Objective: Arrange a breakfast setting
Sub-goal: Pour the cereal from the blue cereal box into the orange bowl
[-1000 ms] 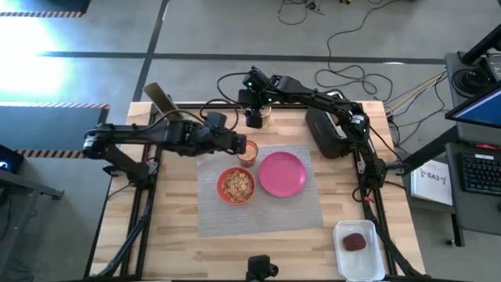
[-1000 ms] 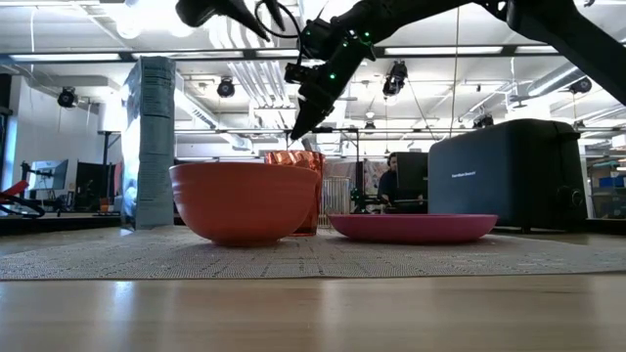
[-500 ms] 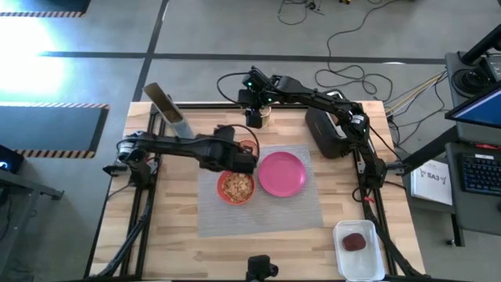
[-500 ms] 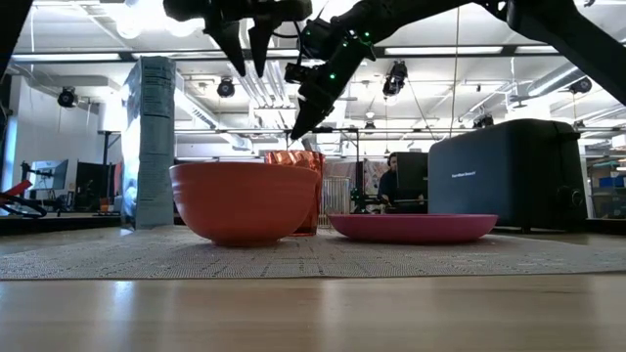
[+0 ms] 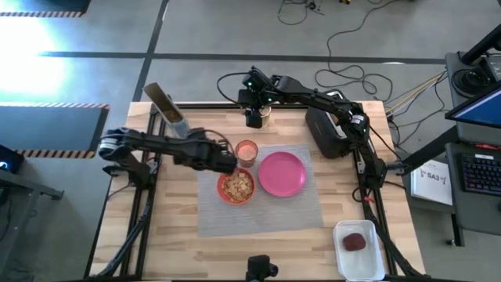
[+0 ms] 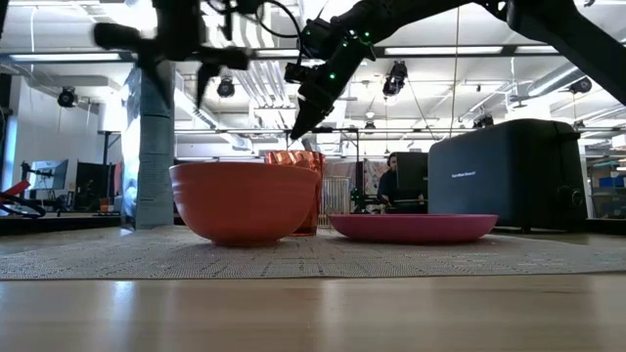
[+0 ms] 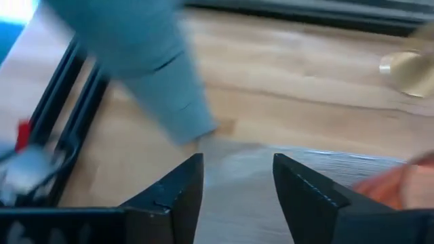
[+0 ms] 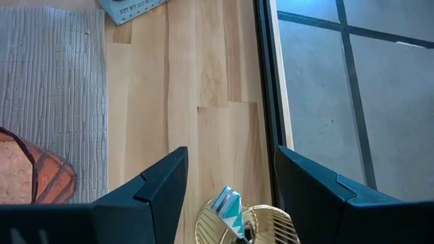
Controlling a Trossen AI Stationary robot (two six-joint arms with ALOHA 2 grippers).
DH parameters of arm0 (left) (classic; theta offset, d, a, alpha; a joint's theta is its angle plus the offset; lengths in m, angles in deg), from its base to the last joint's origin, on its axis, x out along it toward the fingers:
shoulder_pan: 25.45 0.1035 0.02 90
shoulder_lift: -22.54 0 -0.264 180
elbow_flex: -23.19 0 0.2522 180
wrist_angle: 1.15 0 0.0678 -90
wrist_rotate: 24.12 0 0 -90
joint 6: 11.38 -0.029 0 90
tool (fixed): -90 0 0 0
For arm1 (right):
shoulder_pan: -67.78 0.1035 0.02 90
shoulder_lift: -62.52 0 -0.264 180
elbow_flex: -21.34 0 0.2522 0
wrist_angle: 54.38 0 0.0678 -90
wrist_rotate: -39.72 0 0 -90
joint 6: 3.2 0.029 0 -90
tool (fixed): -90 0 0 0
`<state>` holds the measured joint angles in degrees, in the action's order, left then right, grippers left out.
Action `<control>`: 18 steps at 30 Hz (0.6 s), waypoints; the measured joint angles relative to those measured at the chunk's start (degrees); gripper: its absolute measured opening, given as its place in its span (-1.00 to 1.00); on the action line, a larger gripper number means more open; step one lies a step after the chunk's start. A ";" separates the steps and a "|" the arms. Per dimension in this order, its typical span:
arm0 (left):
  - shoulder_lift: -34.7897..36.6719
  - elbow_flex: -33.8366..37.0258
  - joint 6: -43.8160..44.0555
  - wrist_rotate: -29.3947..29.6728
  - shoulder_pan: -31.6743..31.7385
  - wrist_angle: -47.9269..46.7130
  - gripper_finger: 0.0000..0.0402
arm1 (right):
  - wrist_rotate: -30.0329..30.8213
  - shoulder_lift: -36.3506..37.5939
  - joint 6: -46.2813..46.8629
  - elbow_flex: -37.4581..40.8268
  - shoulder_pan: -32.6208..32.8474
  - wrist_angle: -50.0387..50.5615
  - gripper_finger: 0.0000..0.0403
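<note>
A breakfast setting takes shape on the wooden table (image 5: 172, 235). On the grey woven placemat (image 5: 266, 207) sit a round pink plate (image 5: 282, 173), empty, a red-orange bowl (image 5: 236, 186) filled with what looks like cereal, just beside the plate, and a small orange cup (image 5: 246, 150) at the mat's far edge, just behind the bowl. The three are grouped close together near the far side of the mat, apparently to leave the near part free for what is yet to come.

The left gripper (image 5: 225, 164) hangs well above the bowl's rim, to the left of the bowl and the cup; its jaws stand apart with nothing between them, as the left wrist view shows bare mat and table past the fingers (image 7: 173, 196). The right gripper (image 5: 254, 117) is poised over a small gold wire holder (image 8: 247, 224) at the table's far edge, which carries a blue-and-white packet; its jaws are open and empty too.

Other pieces wait elsewhere. A dark-red item (image 5: 354, 241) lies in a white tray (image 5: 341, 254) at the near right corner, well apart from the mat. A black toaster (image 5: 327, 131) stands at the right of the table's far side, near the mat's corner, and a tall blue-grey carton (image 5: 166, 106) at its far left corner. No spoon or toast slice can be made out. The plate's emptiness suggests food is still to be brought; the right arm, stretched across the far edge, and the closely packed cup and bowl look like the things most likely to get in the way.
</note>
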<state>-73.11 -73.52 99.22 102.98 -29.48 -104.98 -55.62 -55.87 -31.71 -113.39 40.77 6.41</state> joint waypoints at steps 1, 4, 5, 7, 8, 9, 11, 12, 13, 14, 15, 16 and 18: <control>0.81 1.43 2.32 -1.48 -0.08 -0.02 -0.17 | 0.01 0.00 0.00 0.00 0.00 0.00 0.04; 2.14 4.82 8.99 -5.25 -0.19 0.09 -0.09 | 0.01 0.00 0.00 0.00 0.00 -0.02 0.04; 2.47 5.69 10.48 -6.46 -0.20 0.02 -0.05 | 0.01 0.00 0.00 0.00 0.00 -0.02 0.04; 3.00 7.13 12.31 -7.87 -0.20 0.01 0.04 | 0.00 0.00 0.00 0.00 0.00 -0.02 0.04; 3.03 7.86 13.04 -8.12 -0.20 -0.01 0.10 | 0.01 0.00 0.00 0.00 0.00 -0.02 0.04; 2.95 8.57 13.60 -8.09 -0.31 0.08 0.16 | 0.01 0.00 0.00 0.00 0.00 -0.04 0.04; 2.33 9.50 14.65 -7.83 -0.31 0.09 0.30 | 0.01 0.00 0.00 0.00 0.00 -0.04 0.04; 2.08 9.78 15.22 -7.38 -0.32 0.15 0.37 | 0.03 0.00 0.00 0.00 0.00 -0.04 0.04; 1.96 10.12 15.92 -6.34 -0.33 0.24 0.44 | 0.01 0.00 0.00 0.00 0.00 -0.04 0.04; 1.78 10.50 16.77 -5.10 -0.33 0.36 0.51 | 0.01 0.00 0.00 0.00 0.00 -0.04 0.04; 1.55 10.94 17.55 -3.89 -0.33 0.58 0.58 | 0.01 0.00 0.00 0.00 0.00 -0.06 0.04; 1.35 11.48 18.23 -2.80 -0.33 0.90 0.65 | 0.01 0.00 0.00 0.00 0.00 -0.07 0.04; 1.00 12.59 19.09 -1.03 -0.33 1.64 0.77 | 0.01 0.00 0.00 0.00 0.00 -0.07 0.04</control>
<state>-72.12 -60.93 118.31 101.95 -29.81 -103.34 -55.61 -55.87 -31.71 -113.39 40.77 6.34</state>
